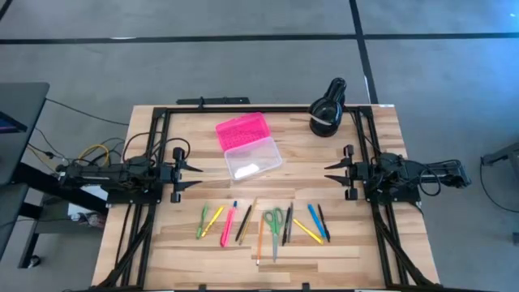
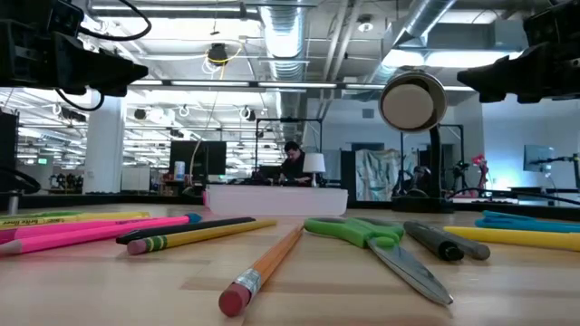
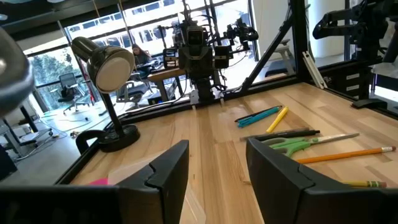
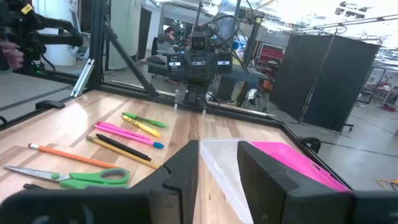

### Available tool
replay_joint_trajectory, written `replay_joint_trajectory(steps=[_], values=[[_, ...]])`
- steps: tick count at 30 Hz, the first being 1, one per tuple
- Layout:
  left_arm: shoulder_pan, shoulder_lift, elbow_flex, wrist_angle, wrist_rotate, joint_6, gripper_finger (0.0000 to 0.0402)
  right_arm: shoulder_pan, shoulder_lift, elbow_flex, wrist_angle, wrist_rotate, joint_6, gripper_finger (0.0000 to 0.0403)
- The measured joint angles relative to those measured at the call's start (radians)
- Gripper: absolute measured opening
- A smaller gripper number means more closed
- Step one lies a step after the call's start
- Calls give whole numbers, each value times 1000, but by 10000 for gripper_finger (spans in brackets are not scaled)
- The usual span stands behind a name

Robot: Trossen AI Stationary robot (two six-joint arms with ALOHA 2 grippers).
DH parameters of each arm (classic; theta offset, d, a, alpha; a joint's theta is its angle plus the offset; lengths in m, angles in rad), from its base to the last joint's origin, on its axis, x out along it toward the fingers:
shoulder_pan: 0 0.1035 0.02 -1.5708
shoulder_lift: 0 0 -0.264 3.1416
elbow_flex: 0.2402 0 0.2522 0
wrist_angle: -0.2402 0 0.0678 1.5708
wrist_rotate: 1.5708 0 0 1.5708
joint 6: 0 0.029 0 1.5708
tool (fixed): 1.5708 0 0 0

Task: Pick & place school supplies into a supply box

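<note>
My left hand [image 1: 197, 169] hung over the left side of the pale wood-plank tabletop [image 1: 324, 170], its two dark, blocky fingers [image 3: 168, 171] standing apart with nothing between them; my right hand [image 1: 329, 171] mirrored it at the right side, fingers [image 4: 186, 168] likewise parted and empty. Between them, toward the far edge, sat the supply box [image 1: 247, 146], a small rectangular plastic case lying open, its hot pink lid [image 1: 240, 130] flat beside a clear, glossy base [image 1: 253, 159]. Near it stood a black rounded lamp [image 1: 328, 109] with a white band, curved neck and round foot. The school supplies lay in a loose row along the near edge: a green marker [image 1: 200, 222] and a yellow one [image 1: 213, 219], a pink pen [image 1: 228, 227], a black pencil [image 1: 243, 224], a long orange pencil [image 1: 259, 235] with a pink eraser and ribbed metal ferrule, green-handled scissors [image 1: 275, 225] with bare steel blades, a dark marker [image 1: 287, 225], a yellow pencil [image 1: 307, 231], a blue pen [image 1: 315, 221] and a black pen [image 1: 323, 222]. Small print ran along one yellow barrel in the low view, too fine for me to read. A person sat at a desk [image 2: 292, 166] in the room beyond.
</note>
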Motion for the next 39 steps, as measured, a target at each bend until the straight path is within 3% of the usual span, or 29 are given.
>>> replay_joint_trajectory(steps=[8, 15, 20, 23, 32, 36, 39], values=[[0, 0, -1, 72, -5, 29, 155, 0, 0, 0, 0, 0, 0, 107], [0, 0, -1, 90, -2, -135, 155, 0, 0, 0, 1, -1, 9, 107], [0, 0, -1, 96, -2, -200, 155, 9, 0, 0, 41, -6, 268, 107], [0, 0, -1, 92, -2, -198, 155, 7, 0, 0, 50, -5, 340, 107], [0, 0, -1, 34, -60, -154, 155, 7, 0, 0, 92, 1, 306, 107], [1, 0, -1, 83, -101, -166, 155, 7, 1, 15, 186, 1, 297, 107], [1, 0, -1, 159, -70, -103, 155, 7, 16, 63, 220, -2, 237, 107]])
